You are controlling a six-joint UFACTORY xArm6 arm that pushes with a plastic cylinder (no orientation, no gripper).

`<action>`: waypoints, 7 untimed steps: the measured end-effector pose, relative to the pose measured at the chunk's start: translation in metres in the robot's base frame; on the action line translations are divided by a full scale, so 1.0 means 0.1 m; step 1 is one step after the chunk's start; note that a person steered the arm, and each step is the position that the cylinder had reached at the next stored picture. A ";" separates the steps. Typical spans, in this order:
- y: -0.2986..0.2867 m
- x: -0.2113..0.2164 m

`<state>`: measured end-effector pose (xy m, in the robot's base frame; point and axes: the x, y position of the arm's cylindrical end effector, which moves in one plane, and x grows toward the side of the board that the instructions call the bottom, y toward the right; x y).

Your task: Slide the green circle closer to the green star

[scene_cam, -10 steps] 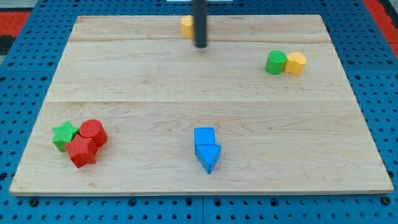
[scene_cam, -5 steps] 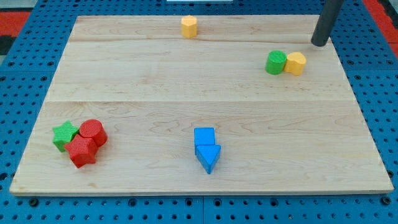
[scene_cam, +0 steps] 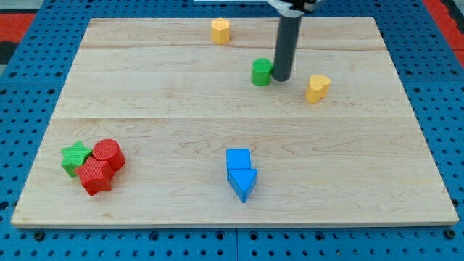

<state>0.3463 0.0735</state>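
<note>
My tip [scene_cam: 280,77] touches the green circle [scene_cam: 262,72] on its right side (no gripper, just a rod); circle sits upper centre of worktop [scene_cam: 181,109]; green star [scene_cam: 74,157] far off at lower left beside 2 red blocks; most of the push remains.

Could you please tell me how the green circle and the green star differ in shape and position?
The green circle is round and stands alone toward the view's top, my tip at its right side. The green star is pointed and sits at the lower left against red blocks. Both are green.
</note>
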 end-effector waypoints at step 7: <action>-2.54 0.45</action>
<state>0.3911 -0.1809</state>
